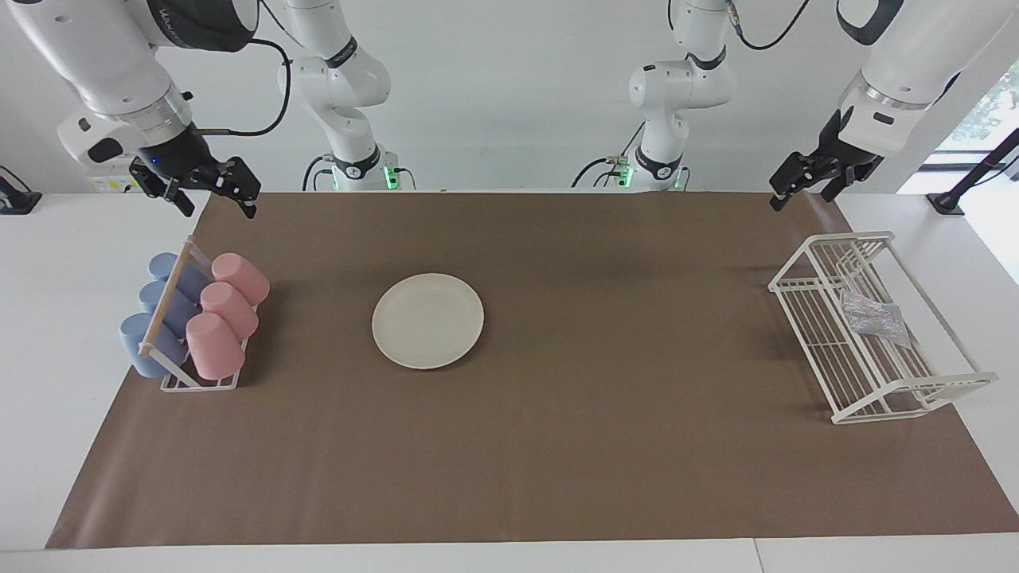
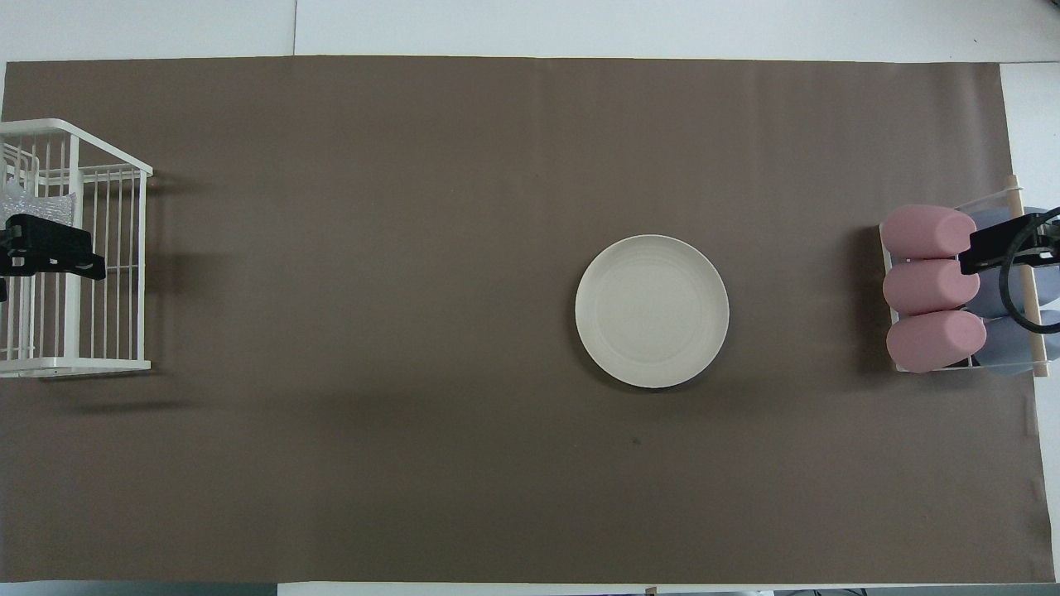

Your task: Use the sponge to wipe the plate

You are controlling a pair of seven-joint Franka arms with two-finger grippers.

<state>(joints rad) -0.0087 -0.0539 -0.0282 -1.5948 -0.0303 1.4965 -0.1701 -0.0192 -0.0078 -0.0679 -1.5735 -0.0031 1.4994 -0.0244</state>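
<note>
Plate [image 1: 427, 321], round, flat and cream-white, lies bare on the brown paper mat [image 1: 557, 446], toward the right arm's end, beside the rack of pink and blue plastic cups [image 1: 195, 322]. My right gripper [image 1: 213, 189] hangs over the mat's corner near that rack, fingers spread, holding nothing. The silvery-grey mesh sponge [image 1: 874, 317] sits in the white wire basket [image 1: 939, 394]. My left gripper [image 1: 812, 181] hovers above it, open and empty. I'd drop it straight between the wires and pinch the sponge's middle.
</note>
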